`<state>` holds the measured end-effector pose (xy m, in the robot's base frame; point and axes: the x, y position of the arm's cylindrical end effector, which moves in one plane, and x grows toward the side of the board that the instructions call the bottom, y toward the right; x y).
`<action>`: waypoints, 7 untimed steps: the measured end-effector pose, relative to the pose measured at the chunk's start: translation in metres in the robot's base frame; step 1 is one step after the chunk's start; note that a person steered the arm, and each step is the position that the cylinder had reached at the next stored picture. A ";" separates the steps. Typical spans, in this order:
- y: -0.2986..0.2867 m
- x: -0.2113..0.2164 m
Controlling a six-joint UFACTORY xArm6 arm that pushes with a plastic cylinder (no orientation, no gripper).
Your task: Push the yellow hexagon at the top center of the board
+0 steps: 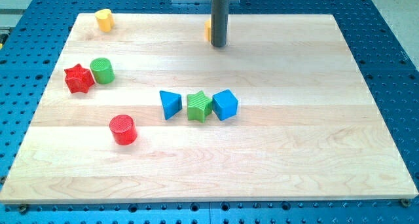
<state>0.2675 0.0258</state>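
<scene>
I take the green star [200, 106], near the middle of the wooden tabletop [294, 152], as my landmark. My tip [218, 45] stands well above the star toward the view's top, a little to the view's right of it, near the tabletop's top edge. There is no pincer on this arm, only the straight dark rod, so nothing is being held. Just at the view's left of the rod, a sliver of yellow-orange block [207, 29] shows; the rod hides most of it, so I cannot make out its shape, and I cannot tell whether my tip touches it or merely stands beside it. This sits at the top centre, where the yellow hexagon should be.

Just beside the star on the view's left is a blue triangular block [170, 104], and touching it on the view's right is a blue cube [224, 105]; the three form a short row. Below the star and well to the view's left lies a red cylinder [122, 130]. Farther to the view's left and a bit above the star, a green cylinder [102, 71] stands just beside a red star [78, 78]. Far up and left of the green star, near the tabletop's top left corner, rests another yellow block [104, 19], its shape unclear.
</scene>
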 end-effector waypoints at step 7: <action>0.019 -0.013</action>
